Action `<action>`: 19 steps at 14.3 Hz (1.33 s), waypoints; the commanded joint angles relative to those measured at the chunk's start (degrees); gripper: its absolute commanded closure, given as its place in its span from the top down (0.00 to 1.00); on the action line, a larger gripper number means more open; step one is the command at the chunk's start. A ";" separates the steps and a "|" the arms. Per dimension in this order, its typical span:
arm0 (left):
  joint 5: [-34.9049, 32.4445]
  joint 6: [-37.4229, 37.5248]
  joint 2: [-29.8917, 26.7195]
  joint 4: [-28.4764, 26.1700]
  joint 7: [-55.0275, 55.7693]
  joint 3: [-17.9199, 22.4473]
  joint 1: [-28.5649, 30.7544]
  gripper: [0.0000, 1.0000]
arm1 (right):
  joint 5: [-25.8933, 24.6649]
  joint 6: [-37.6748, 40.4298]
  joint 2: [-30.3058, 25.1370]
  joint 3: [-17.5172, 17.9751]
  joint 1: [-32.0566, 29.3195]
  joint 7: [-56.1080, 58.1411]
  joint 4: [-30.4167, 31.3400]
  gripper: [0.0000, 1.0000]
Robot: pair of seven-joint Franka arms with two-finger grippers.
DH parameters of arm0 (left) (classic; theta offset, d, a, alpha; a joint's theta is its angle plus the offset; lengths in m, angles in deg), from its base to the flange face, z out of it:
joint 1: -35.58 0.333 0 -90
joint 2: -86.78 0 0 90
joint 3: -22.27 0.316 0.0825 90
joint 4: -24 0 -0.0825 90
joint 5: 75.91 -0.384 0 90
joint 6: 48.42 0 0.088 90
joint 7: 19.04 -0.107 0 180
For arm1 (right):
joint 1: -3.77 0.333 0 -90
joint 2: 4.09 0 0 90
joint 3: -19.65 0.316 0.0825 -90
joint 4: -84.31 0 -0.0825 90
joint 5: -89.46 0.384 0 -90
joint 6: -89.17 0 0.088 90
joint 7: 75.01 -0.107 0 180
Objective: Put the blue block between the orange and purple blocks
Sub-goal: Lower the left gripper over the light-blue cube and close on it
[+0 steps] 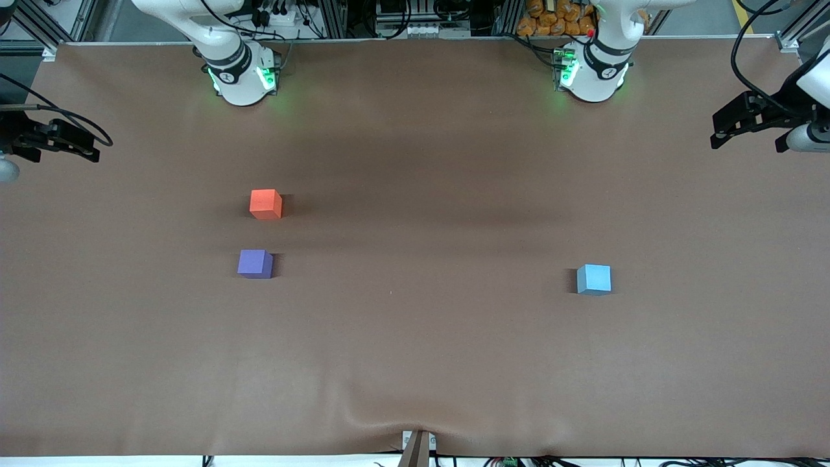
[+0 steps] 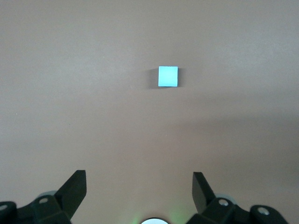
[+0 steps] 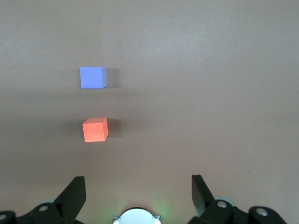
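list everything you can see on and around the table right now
light sky-blue matte cube: one, on the brown table cover, toward the left arm's end
orange-red matte cube: one, toward the right arm's end
violet-purple matte cube: one, beside the orange-red cube, nearer the front camera, a gap between them
left gripper: one, black, open, empty, up over the cover with the blue cube in its wrist view
right gripper: one, black, open, empty, up over the cover with the other two cubes in its wrist view

The orange block and the purple block sit near each other toward the right arm's end of the brown table, the purple one nearer the camera. The blue block sits alone, well apart from them, toward the left arm's end.
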 commanded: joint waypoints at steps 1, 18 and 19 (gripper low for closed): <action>-1.05 1.26 -0.08 0.88 -0.95 -0.44 0.32 1.00 | -0.63 0.92 0.84 0.43 -0.69 -0.48 -1.73 1.00; -0.79 -26.85 34.28 -1.66 8.37 -0.88 -4.17 1.00 | 0.16 0.83 1.19 0.43 -0.51 -0.12 -2.96 1.00; -0.87 -29.22 34.89 -3.06 8.37 -0.80 -3.99 1.00 | 0.16 0.83 1.19 0.43 -0.60 -0.12 -2.96 1.00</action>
